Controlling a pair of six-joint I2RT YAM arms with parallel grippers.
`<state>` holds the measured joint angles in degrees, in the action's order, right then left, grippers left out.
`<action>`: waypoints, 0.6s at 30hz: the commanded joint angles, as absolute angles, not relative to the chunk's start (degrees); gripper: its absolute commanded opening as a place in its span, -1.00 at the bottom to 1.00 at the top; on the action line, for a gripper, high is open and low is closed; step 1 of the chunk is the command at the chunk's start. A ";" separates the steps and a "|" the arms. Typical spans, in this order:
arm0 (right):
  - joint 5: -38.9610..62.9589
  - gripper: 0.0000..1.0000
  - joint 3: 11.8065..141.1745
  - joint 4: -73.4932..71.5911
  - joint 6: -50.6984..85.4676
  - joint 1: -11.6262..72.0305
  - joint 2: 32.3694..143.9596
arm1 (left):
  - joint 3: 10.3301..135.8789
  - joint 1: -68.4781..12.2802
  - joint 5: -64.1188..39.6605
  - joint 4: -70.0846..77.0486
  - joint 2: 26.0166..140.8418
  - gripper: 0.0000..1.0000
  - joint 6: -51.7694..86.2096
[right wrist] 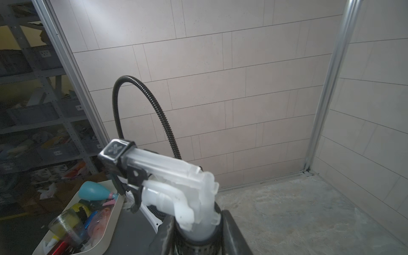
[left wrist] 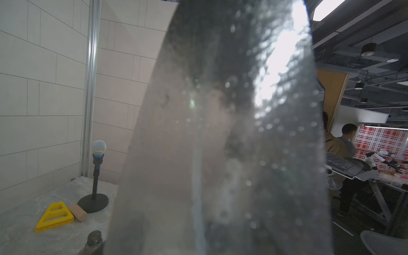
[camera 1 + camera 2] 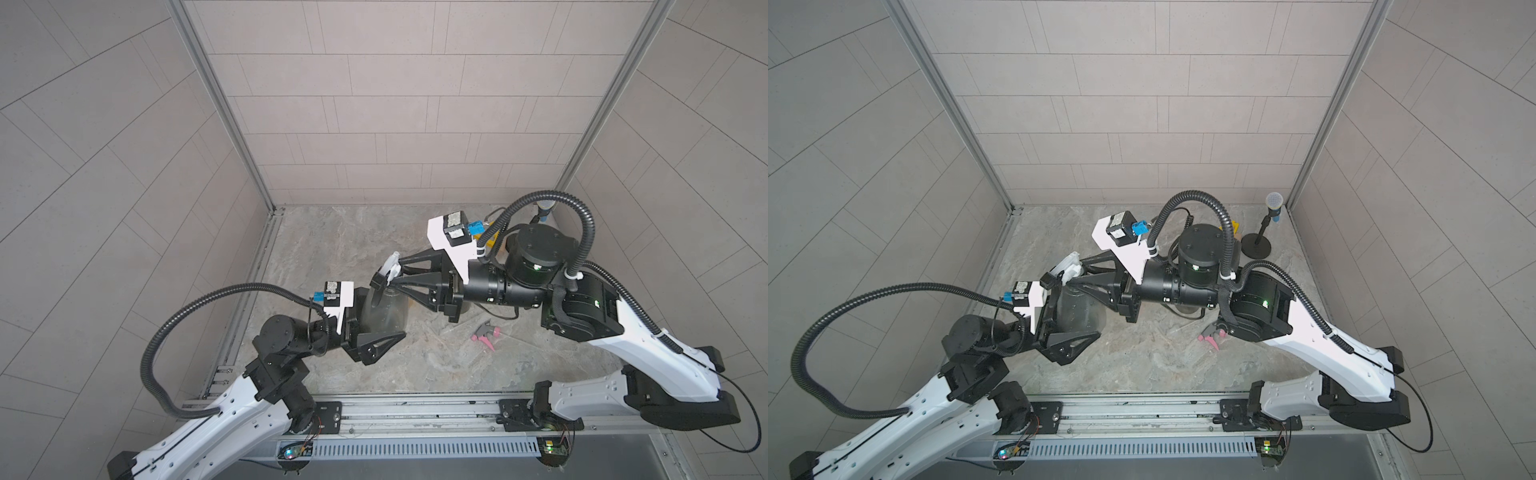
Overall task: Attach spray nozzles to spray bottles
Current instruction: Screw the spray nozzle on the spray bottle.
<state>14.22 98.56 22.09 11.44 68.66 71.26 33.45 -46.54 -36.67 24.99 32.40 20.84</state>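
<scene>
Bottle: smoky grey bottle [image 3: 384, 311], translucent and pear-shaped; its wall is speckled with droplets in the left wrist view.
Bottle place: mid desk [image 3: 332, 249], between the two hands; whether its base rests on the desk cannot be told.
Bottle axis: roughly upright, neck uppermost.
Nozzle: white body with a black tip [image 1: 167, 174], seated at the bottle's neck.
Nozzle axis: roughly level, black tip towards the left arm and away from the right hand.
Left hand [image 3: 384, 322]: closed on the bottle's belly, one finger on each side.
Right hand [image 3: 395, 274]: narrowed onto the nozzle's collar, fingers [image 1: 231, 231] on either side.
Pink nozzle [image 3: 484, 334]: grey and pink, lying flat on the desk near the right arm, well apart from the bottle.
Second bottle [image 2: 93, 237]: only its threaded neck shows.
Back right corner: mic stand [image 2: 95, 198], wood cylinder [image 2: 77, 212] just beside its base, yellow triangle [image 2: 55, 217] touching the cylinder.
In the way: the right arm covers much of that corner in the top left view.
</scene>
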 commanded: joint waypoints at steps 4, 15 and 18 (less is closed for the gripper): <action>-17.21 -0.47 95.38 24.48 15.79 82.45 73.45 | 35.71 -46.23 -25.67 23.03 32.89 -1.00 18.91; -18.36 0.00 93.49 19.71 11.04 85.02 70.89 | 35.01 -46.24 -24.96 22.35 31.20 -1.00 18.81; -14.30 0.20 92.91 20.62 7.24 84.29 66.84 | 34.63 -46.28 -25.18 23.39 31.37 -1.00 19.09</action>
